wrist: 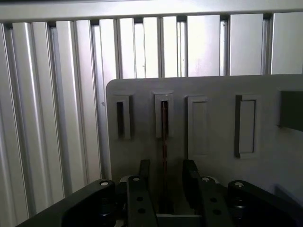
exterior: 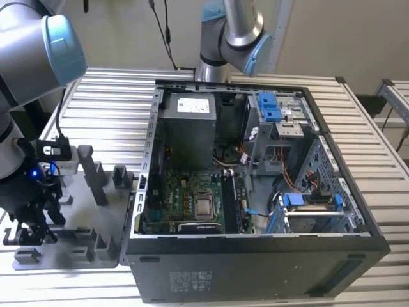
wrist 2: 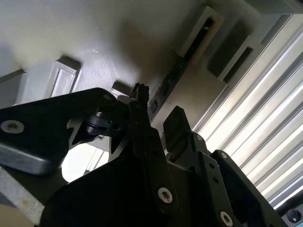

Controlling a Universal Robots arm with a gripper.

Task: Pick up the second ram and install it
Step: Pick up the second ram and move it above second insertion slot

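You have the gripper low over the grey fixture plate, its fingers spread apart and gripping nothing. The second ram stands on edge in one of the plate's slots and runs between the two fingers, with a gap on each side. The open computer case sits just beside the plate.
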